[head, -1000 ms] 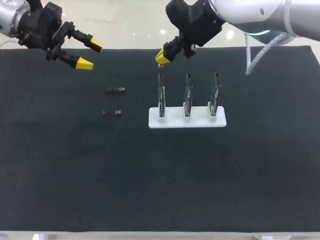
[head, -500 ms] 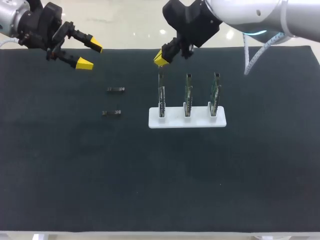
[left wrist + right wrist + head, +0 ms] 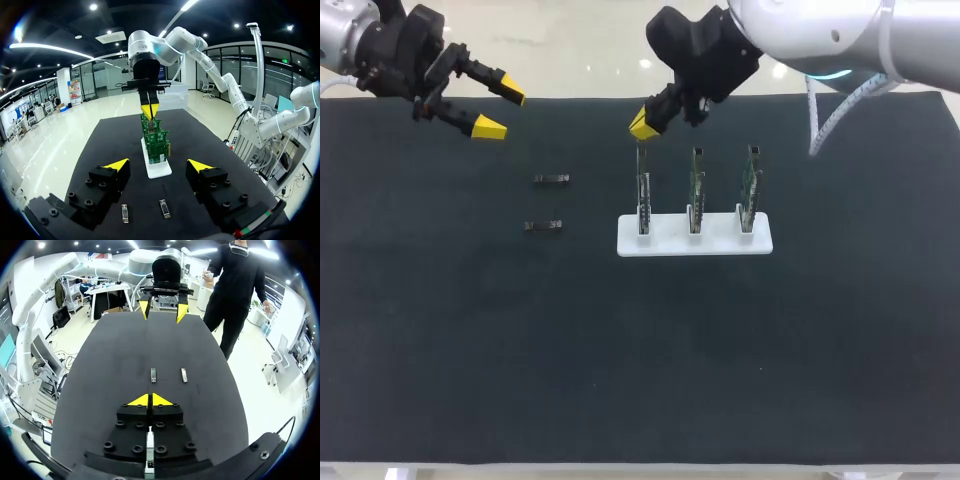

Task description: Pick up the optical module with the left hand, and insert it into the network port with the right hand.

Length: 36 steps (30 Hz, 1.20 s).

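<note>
Left claw: left gripper (image 3: 497,110) hung wide open, holding nothing.
Module: optical module (image 3: 551,178) lay below and ahead, long axis along the claw's reach, left arm nearer.

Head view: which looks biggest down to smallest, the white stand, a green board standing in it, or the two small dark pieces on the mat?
1. White stand.
2. Green board, narrow because it is seen edge-on.
3. One dark piece and the other dark piece look alike, so I would not rank them.
</note>
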Each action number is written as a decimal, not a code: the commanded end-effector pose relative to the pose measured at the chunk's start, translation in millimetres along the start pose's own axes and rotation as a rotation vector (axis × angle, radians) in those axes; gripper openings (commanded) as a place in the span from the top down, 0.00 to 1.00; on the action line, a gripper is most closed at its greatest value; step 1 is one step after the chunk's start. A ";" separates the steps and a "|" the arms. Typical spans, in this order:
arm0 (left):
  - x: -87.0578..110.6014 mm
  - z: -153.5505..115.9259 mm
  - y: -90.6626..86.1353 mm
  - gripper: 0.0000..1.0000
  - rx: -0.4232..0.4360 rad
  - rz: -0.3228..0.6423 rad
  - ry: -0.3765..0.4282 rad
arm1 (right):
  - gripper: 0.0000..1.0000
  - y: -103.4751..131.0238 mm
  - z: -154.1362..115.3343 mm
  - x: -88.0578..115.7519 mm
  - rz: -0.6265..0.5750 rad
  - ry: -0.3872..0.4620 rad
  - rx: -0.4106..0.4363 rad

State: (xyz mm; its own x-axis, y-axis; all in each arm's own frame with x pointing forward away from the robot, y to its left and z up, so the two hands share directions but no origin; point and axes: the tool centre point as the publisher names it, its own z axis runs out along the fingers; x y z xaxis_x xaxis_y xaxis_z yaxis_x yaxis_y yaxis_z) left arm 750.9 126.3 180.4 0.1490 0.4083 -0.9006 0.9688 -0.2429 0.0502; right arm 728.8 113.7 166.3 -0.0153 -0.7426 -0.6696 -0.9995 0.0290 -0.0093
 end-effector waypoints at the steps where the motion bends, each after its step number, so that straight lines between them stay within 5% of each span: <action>1: -0.2 0.0 1.1 0.00 0.002 0.000 0.003 | 1.00 0.0 4.6 3.5 -0.005 -0.010 0.003; 36: -0.2 0.0 1.1 0.00 0.002 0.000 0.003 | 1.00 -1.5 23.5 15.4 -0.019 -0.017 0.010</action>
State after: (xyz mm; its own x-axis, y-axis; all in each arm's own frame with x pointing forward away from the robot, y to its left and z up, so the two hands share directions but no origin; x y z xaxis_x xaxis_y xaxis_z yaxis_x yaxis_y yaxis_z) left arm 750.9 126.3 180.4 0.1490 0.4083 -0.9006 0.9688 -0.2429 0.0502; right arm 729.6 116.9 146.9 0.0048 -0.7308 -0.6826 -0.9993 0.0224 -0.0310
